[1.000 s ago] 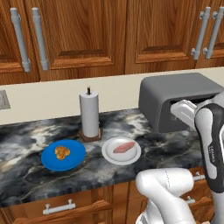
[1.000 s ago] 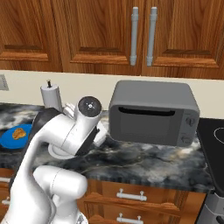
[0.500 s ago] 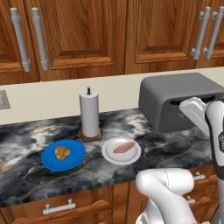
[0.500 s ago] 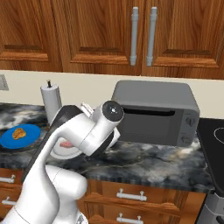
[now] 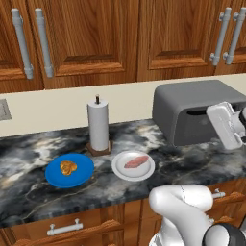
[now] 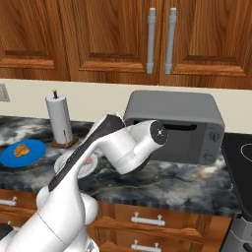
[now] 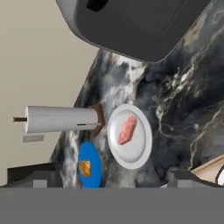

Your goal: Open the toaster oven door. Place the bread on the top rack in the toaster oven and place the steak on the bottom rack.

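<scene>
Dark marbled counter below wooden cabinets; end effector with fingers spread apart.

Illumination is even and fairly bright across all three rendered views, with no single visible source. Shadows are soft: a faint one lies beside the white upright paper-towel roll on the glossy dark marbled stone counter. No glare or hot spots noted. Edges are crisp, without motion blur or lens distortion; texture detail is coarse, slightly pixelated in the hand view.
</scene>
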Robot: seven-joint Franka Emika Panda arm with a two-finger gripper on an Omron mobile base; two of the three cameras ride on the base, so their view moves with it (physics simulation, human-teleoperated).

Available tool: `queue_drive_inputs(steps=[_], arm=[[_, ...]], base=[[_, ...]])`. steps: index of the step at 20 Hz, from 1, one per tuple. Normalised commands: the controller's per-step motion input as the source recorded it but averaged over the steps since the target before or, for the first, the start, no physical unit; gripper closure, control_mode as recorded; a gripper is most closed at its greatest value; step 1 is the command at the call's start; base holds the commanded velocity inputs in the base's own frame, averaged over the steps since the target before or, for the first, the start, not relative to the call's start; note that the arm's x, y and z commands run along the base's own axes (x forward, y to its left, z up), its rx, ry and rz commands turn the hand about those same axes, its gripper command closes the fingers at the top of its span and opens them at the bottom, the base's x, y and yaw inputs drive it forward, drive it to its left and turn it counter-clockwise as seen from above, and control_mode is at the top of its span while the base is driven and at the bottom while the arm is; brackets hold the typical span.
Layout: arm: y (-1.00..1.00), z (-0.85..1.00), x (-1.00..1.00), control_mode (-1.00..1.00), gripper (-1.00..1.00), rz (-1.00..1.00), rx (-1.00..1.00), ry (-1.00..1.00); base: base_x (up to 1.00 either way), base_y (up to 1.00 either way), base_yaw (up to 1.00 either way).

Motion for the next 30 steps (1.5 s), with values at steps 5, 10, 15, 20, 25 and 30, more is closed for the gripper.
queue_drive_inputs(steps=[5, 10, 15, 20, 25, 30], arm=[[-0.35, -0.01, 0.18, -1.0, -1.0, 0.08, 0.23, 0.05], [-0.36, -0.06, 0.38, -1.0, -1.0, 0.04, 0.08, 0.09], [-0.31, -0.07, 0.43, -1.0, -1.0, 0.0, 0.06, 0.09], [-0.34, -0.05, 0.41, -1.0, -1.0, 0.0, 0.13, 0.02], [-0.32, -0.11, 0.45, -1.0, -1.0, -0.02, 0.05, 0.07], [-0.34, -0.13, 0.43, -1.0, -1.0, -0.01, 0.0, 0.09]], base=[[0.0, 0.0, 0.0], [0.0, 0.0, 0.0], [0.0, 0.0, 0.0], [0.0, 0.0, 0.0], [0.0, 0.0, 0.0], [0.0, 0.0, 0.0]])
